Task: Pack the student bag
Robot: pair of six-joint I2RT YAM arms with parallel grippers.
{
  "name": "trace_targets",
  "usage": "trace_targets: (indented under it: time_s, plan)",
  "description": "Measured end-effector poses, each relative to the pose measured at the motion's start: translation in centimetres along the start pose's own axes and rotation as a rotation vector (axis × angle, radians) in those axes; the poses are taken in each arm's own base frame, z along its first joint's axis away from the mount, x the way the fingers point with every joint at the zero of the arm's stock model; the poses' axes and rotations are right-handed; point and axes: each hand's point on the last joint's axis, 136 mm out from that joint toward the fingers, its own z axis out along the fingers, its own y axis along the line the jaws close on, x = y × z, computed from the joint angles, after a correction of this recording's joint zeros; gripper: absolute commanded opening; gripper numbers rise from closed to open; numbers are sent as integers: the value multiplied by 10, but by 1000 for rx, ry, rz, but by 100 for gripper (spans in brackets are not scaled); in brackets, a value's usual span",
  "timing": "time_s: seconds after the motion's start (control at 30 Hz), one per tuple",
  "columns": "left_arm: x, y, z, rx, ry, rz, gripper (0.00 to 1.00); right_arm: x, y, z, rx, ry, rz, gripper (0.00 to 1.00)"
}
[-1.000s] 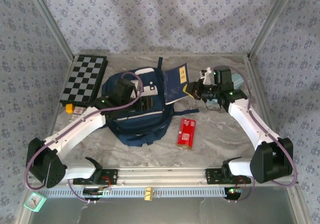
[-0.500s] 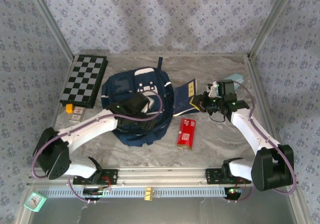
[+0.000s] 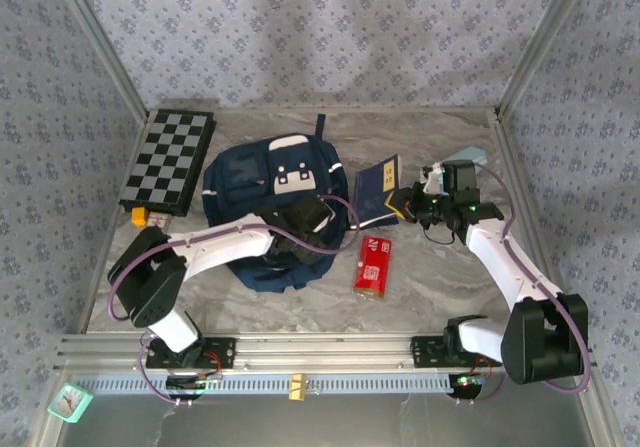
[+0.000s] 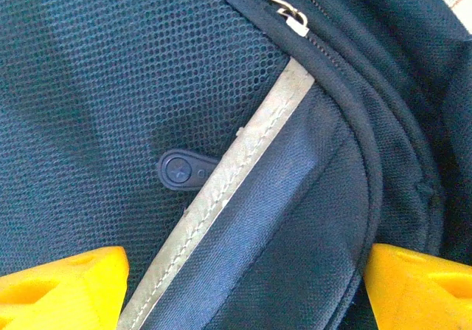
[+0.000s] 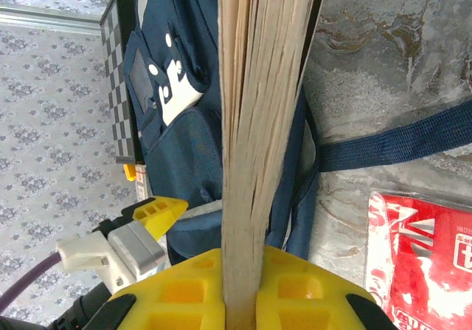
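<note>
**A:** Where is the student bag (image 3: 270, 182)?

**B:** Centre of the bench (image 3: 440, 287) in the overhead view, lying flat with its white patch up. The chessboard (image 3: 170, 160) is at its left. The left gripper (image 3: 312, 215) sits over the bag's lower right part.

**A:** Grasping anything?

**B:** No, it is released. In its wrist view the yellow fingertips (image 4: 63, 286) are spread to the bottom corners of the frame. Between them are navy cloth, a grey trim stripe (image 4: 221, 190) and a mesh panel (image 4: 96, 71). A zip pull (image 4: 293, 18) lies near the top of that frame.

**A:** And the right gripper (image 5: 240, 289)?

**B:** Clenched on a blue-covered book (image 3: 375, 189), held on edge just right of the bag. A red packet (image 3: 374, 265) lies on the bench below it.

**A:** So the book goes in next, I'd judge.

**B:** Likely. I cannot tell whether the main compartment is unzipped. To do it well, the left gripper should pinch the flap beside the zip and lift it to make a mouth, rather than press on flat cloth. The right should then bring the book in thin edge first, lined up with that opening. It should stay clear of the loose strap (image 5: 398, 142) and let go only once the bag carries the weight.
</note>
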Motion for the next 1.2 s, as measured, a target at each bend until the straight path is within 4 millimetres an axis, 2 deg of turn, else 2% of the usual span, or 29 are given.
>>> trace_targets:
  time_s: [0.13, 0.27, 0.4, 0.5, 0.63, 0.73, 0.83, 1.03, 1.2]
  plan:
    - [-8, -3, 1, 13, -3, 10, 81, -2, 0, -2, -5, -9, 1, 0]
    - [-7, -3, 7, 2, 7, 25, 84, -3, -2, -3, -6, -11, 5, 0]
    - [-7, -3, 8, 2, 5, 41, 78, -3, -3, -3, -9, -10, 8, 0]
    - [-7, -4, 12, -7, 11, 64, 63, -3, -3, -3, -10, -11, 12, 0]
    - [-8, -4, 15, -20, 8, 88, 36, -2, -3, -3, -12, -13, 14, 0]
    - [-13, 3, 14, -48, -5, 93, 18, -3, -4, -4, -14, -14, 17, 0]
    - [-23, 8, 10, -63, -26, 97, 5, -3, -6, -5, -13, -17, 21, 0]
    - [-58, 23, -13, -96, -87, 49, 0, -7, -18, -16, 14, -20, 35, 0]
    - [-94, 42, -46, -122, -153, -40, 0, -1, -17, -20, 13, 15, 15, 0]
